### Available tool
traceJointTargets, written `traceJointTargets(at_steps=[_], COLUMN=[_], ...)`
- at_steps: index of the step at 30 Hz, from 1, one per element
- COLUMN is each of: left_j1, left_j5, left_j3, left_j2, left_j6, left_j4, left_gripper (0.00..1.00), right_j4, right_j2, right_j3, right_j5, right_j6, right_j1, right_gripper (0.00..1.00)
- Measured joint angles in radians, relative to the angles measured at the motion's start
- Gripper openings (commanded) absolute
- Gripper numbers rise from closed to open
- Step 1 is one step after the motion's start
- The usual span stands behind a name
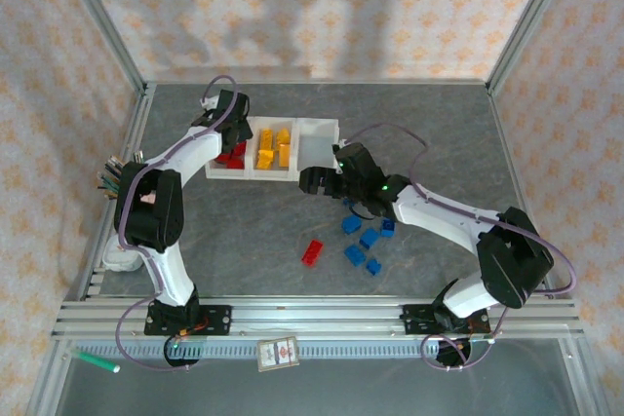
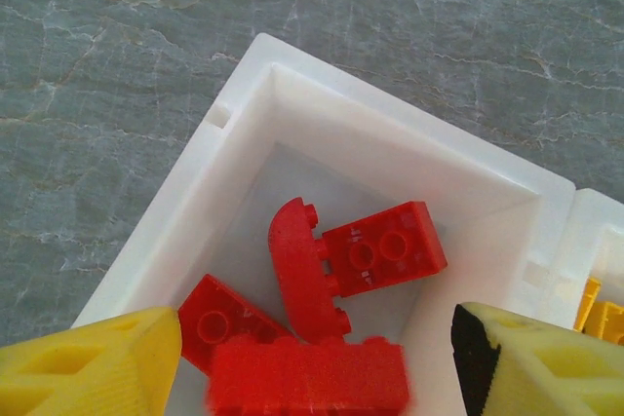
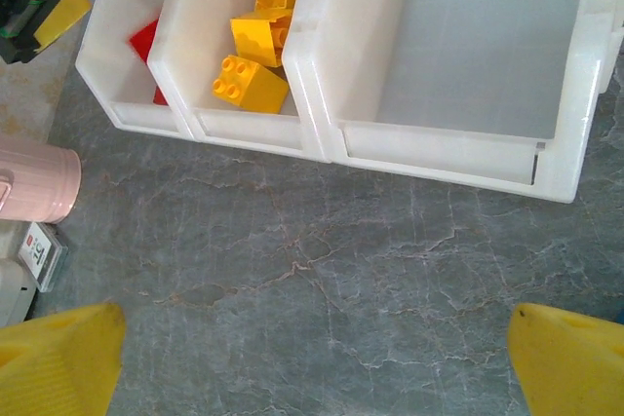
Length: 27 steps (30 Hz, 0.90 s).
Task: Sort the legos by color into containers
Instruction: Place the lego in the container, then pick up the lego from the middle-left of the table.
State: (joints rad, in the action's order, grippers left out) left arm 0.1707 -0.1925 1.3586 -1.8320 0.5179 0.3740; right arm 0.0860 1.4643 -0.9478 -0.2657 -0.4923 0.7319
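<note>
Between floral walls (image 1: 292, 7), over grey table (image 1: 244, 231) — left end effector (image 2: 317, 338), right end effector (image 3: 317, 323) gape empty.

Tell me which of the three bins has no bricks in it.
The right-hand bin: its floor is bare. The left bin holds red bricks and the middle bin holds yellow bricks.

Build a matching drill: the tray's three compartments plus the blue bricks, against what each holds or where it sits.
Column one:
1. left compartment
2. middle compartment
3. right compartment
4. blue bricks

Column two:
A. loose on the table
B. holds yellow bricks
C. nothing inside
D. holds red bricks

Pairs: 1-D, 2-B, 3-C, 4-A
</note>
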Motion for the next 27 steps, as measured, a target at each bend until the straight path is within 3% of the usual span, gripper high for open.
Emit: traceJointTargets(at_steps=[7, 10, 19, 27], left_j1=[0.007, 0.056, 0.439, 0.802], left_j5=[0.035, 0.056, 0.097, 0.110], left_j3=[-0.038, -0.121, -0.416, -0.533], left_j2=[0.125, 0.228, 0.516, 0.534], left_j6=[-0.005, -0.015, 0.005, 0.116], left_j4=[0.010, 0.015, 0.040, 0.057], left_gripper=[0.81, 0.82, 0.81, 0.82], right_j4=[0.013, 0.021, 0.124, 0.200], right_j2=[-0.092, -0.153, -0.299, -0.440], right_j3=[0.029, 0.081, 0.250, 0.370], right_j5=[-0.005, -0.005, -0.005, -0.005], right_j6=[0.003, 0.003, -0.006, -0.059], right_j1=[-0.045, -0.064, -0.107, -0.107], right_gripper=[1.00, 1.00, 1.00, 1.00])
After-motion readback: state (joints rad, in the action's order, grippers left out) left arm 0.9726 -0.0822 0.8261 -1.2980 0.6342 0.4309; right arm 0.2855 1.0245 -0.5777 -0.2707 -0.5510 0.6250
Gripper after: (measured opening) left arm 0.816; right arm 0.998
